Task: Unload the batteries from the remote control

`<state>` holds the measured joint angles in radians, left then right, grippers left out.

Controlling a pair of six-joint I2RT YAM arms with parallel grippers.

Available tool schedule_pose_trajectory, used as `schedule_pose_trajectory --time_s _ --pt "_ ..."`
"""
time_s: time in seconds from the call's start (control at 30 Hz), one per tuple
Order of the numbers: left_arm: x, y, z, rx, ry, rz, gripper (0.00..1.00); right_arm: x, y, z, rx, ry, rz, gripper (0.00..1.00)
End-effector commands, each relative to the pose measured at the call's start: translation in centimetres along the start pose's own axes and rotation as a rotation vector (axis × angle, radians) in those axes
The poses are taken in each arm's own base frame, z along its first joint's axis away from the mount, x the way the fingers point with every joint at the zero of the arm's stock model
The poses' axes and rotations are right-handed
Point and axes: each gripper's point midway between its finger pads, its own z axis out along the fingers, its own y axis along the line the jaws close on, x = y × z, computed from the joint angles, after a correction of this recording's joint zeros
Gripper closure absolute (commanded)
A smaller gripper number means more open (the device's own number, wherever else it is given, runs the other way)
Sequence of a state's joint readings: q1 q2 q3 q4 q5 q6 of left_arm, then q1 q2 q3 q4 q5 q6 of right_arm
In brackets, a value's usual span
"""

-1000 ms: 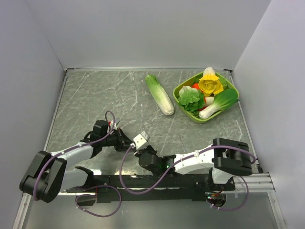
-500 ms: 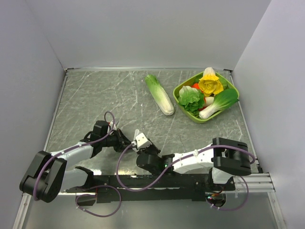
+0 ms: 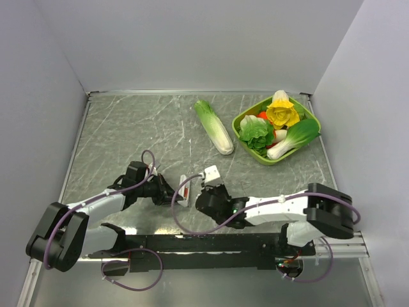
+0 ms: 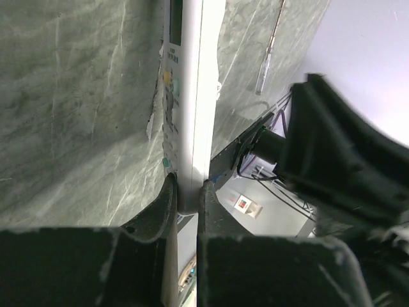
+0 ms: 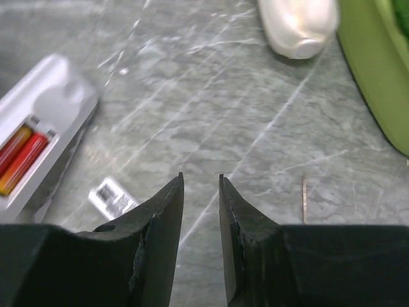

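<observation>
The white remote control [image 3: 184, 190] is held on its edge just above the table. My left gripper [image 3: 169, 190] is shut on its end, and the left wrist view shows the remote [image 4: 190, 96] clamped between my fingers [image 4: 163, 203]. In the right wrist view the remote [image 5: 51, 102] lies at the left with its compartment uncovered. Two red and yellow batteries [image 5: 19, 157] sit side by side inside it. My right gripper [image 3: 209, 187] is just right of the remote and points away from it. Its jaws [image 5: 201, 179] are a little apart with nothing between them.
A long pale-green cabbage [image 3: 214, 126] lies at the back, with its white end in the right wrist view [image 5: 297, 22]. A green bowl [image 3: 241, 131] of vegetables stands at the back right. A small white printed battery cover and a thin screwdriver [image 5: 304, 192] lie on the table.
My right gripper has moved right and back, away from the remote. The remote now shows in the top view beside my left gripper. The left arm has barely moved.
</observation>
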<state>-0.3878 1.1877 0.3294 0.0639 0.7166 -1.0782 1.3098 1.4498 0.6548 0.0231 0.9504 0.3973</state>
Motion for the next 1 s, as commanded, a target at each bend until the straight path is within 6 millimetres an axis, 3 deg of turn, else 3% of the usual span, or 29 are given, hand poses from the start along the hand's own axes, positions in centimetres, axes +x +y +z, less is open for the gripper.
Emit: schedule_pose_trajectory --time_s 0.0,0.23,0.43,0.6,0.83,0.97 --pt "-0.5 -0.7 -0.2 -0.001 -0.027 0.038 0.99 -1.1 -1.6 -0.9 -0.026 0.002 0.140 0.62" --pt "-1.3 0.0 -0.5 -0.062 -0.077 0.062 0.99 -2.4 -1.0 -1.8 -0.217 0.030 0.303 0.46" --pt "-2.2 0.4 -0.2 -0.082 -0.091 0.050 0.99 -2.1 -3.4 -2.2 -0.244 0.105 0.395 0.39" --pt "-4.3 1.3 -0.4 -0.172 -0.161 0.079 0.99 0.9 -7.4 -3.3 -0.117 0.247 0.389 0.36" --pt "-2.8 1.5 0.5 -0.083 -0.094 0.065 0.99 4.2 -9.6 -4.7 -0.041 0.354 0.444 0.35" --pt "-2.9 3.3 0.8 -0.154 -0.100 0.041 0.99 5.5 -10.4 -4.3 0.016 0.379 0.480 0.32"
